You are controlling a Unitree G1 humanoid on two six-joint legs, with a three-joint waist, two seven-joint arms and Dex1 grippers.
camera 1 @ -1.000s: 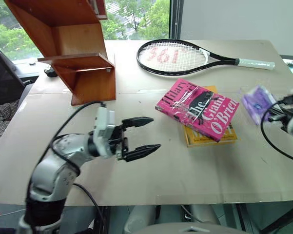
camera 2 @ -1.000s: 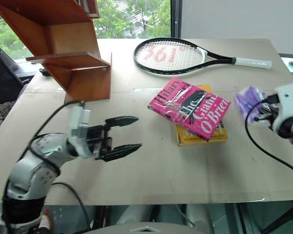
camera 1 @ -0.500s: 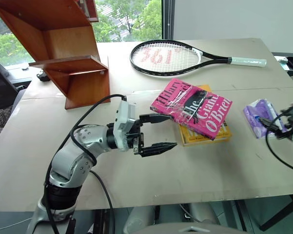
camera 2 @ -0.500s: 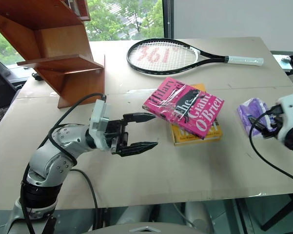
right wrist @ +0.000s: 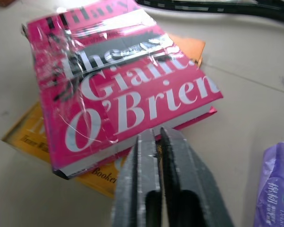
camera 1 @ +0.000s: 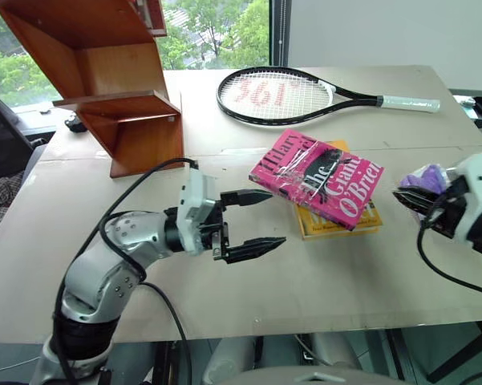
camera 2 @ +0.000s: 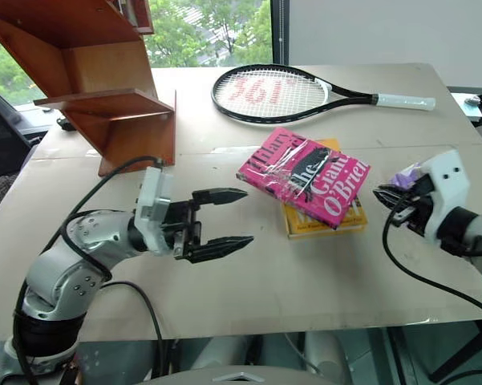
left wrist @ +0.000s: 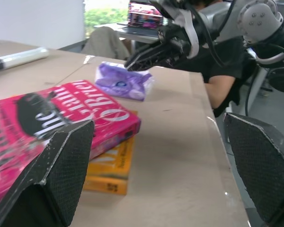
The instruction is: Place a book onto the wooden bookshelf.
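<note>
The pink book (camera 1: 317, 178) lies flat at the table's middle, on top of a yellow-orange paperback (camera 1: 342, 222). At the far left of the table stands the wooden bookshelf (camera 1: 104, 72). My left gripper (camera 1: 277, 216) is open and level just left of the book, its upper fingertip close to the book's left corner. In the left wrist view the book is at the left, partly behind a finger. My right gripper (camera 1: 398, 196) is shut and empty, right of the book and pointing at it. In the right wrist view its closed fingers (right wrist: 156, 156) end just short of the book's edge (right wrist: 127, 94).
A tennis racket (camera 1: 305, 92) lies at the back of the table. A purple tissue packet (camera 1: 429, 175) sits behind my right gripper near the right edge. A seated person (left wrist: 222, 71) is beyond that edge. Bare cardboard lies in front of the books.
My right gripper has swung left past the purple packet toward the book. The left gripper stays open beside the book. The head camera has shifted a little.
</note>
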